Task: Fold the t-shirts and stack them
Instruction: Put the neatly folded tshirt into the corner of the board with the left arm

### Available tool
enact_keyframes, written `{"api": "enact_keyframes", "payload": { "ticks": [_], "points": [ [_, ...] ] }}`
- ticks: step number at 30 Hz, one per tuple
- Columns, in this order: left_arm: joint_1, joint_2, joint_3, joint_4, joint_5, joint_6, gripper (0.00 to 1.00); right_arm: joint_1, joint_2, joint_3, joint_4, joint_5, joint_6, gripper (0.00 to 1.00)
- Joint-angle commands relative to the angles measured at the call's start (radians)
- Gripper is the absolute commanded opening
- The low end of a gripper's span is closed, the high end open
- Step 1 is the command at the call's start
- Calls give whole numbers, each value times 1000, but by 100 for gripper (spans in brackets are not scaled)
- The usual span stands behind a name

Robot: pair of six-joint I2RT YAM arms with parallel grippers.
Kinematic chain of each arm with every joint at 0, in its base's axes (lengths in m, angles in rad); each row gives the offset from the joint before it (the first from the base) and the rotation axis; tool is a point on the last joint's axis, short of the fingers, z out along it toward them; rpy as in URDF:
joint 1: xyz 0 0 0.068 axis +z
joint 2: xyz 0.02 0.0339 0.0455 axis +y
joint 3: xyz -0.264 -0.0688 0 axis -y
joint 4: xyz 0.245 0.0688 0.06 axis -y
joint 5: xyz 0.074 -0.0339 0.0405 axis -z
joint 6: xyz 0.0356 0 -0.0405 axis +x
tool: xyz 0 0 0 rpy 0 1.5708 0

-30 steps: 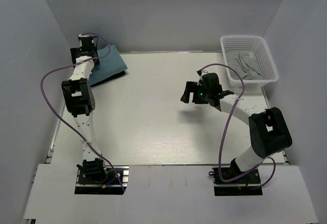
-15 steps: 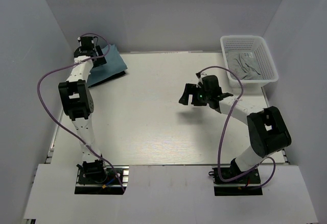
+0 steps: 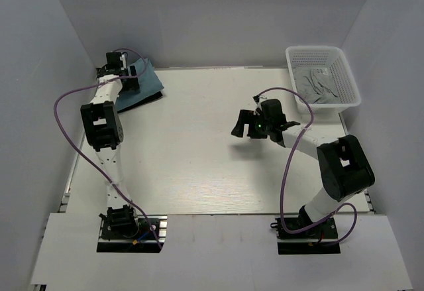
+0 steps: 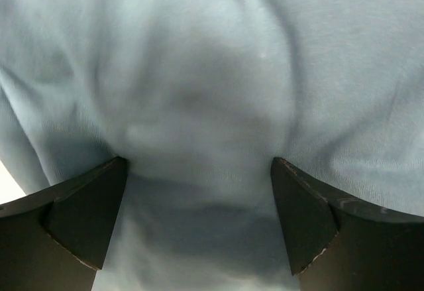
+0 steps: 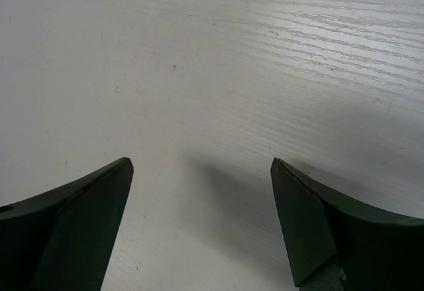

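A folded teal-blue t-shirt lies at the table's far left corner. A thin dark strip runs along its near edge; I cannot tell whether this is a black t-shirt or shadow. My left gripper is open and low over the teal shirt. In the left wrist view the teal cloth fills the frame, and the left gripper has nothing clamped between its spread fingers. My right gripper hovers open over bare table right of centre. The right wrist view shows that gripper above white tabletop only.
A white mesh basket stands at the far right corner with crumpled grey cloth inside. White walls close in the table on the left, back and right. Purple cables loop off both arms.
My left gripper has shifted a little to the right, further over the teal shirt. The right gripper has hardly moved. Both stay open.
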Motion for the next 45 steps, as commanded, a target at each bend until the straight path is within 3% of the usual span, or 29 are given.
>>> {"api": "enact_keyframes", "payload": {
  "ticks": [1,11,19,27,36,40,45],
  "points": [
    [19,15,3,48,53,169,100,-2,-7,-1,44,10,9,90],
    [48,62,0,126,258,473,100,-1,-21,26,26,17,6,90],
    [99,177,152,98,465,533,100,-1,-27,69,0,57,9,90],
    [108,176,163,94,623,655,100,-1,-27,77,12,65,40,90],
    [96,206,253,65,794,685,100,2,-88,45,55,82,63,90],
    [71,219,241,74,829,676,100,2,-110,31,50,96,60,90],
    [62,219,223,74,771,685,100,-1,-130,19,50,111,58,90]
  ]
}}
